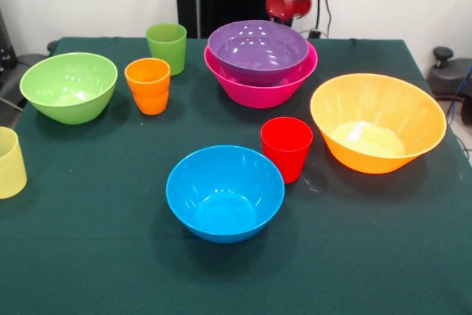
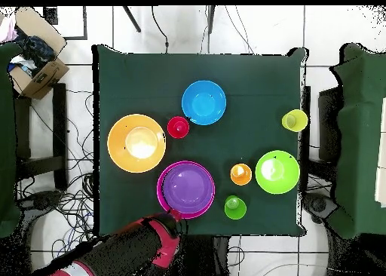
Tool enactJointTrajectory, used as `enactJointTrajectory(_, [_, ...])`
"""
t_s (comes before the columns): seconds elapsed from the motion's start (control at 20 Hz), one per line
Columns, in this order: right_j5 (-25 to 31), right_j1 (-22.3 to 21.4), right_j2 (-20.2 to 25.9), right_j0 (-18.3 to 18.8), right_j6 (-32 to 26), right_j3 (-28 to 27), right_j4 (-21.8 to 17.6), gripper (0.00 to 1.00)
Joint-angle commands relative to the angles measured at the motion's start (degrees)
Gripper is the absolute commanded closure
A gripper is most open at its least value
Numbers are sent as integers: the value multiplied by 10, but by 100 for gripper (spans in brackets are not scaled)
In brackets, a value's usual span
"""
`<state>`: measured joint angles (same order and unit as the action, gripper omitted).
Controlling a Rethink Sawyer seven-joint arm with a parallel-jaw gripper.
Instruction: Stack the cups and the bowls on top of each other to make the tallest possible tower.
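Front view: yellow cup (image 1: pixel 10 162) half cut off.

The Sawyer arm (image 2: pixel 124 250) shows thick, rounded black segments with glossy red shells; in the front view a black cylindrical link ends in a bulbous red housing, and the tooling below looks hidden

Table (image 1: pixel 88 256): dark green cloth cover.
Directly on cloth, front view:
- lime green bowl (image 1: pixel 68 86), far left
- green cup (image 1: pixel 167 46), at back
- orange cup (image 1: pixel 148 85), just in front of green cup
- pink bowl (image 1: pixel 259 88), back centre, carries purple bowl
- orange bowl (image 1: pixel 377 122), right
- red cup (image 1: pixel 286 147), beside blue bowl (image 1: pixel 224 192)
- pale yellow cup (image 1: pixel 10 162), at left edge
All upright, mouths up.
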<state>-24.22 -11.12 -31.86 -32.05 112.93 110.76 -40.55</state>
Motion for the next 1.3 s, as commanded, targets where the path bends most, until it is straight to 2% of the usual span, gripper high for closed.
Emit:
enactJointTrajectory(0.05, [-29, 0, 58, -15, 39, -39, 44, 100])
enactJointTrajectory(0.3, [-38, -41, 37, -14, 46, -13, 43, 100])
enactJointTrajectory(0.55, [0, -126, 48, 16, 49, -7, -20, 100])
enactJointTrajectory(0.65, [8, -144, 51, 26, 46, -11, -36, 100])
enactJointTrajectory(0.95, [-15, -129, 21, 30, 12, -35, -30, 100])
enactJointTrajectory(1.15, [-66, -78, -22, 4, -21, -43, 31, 100])
enactJointTrajectory(1.3, [-83, -53, -44, -13, -33, -47, 57, 100])
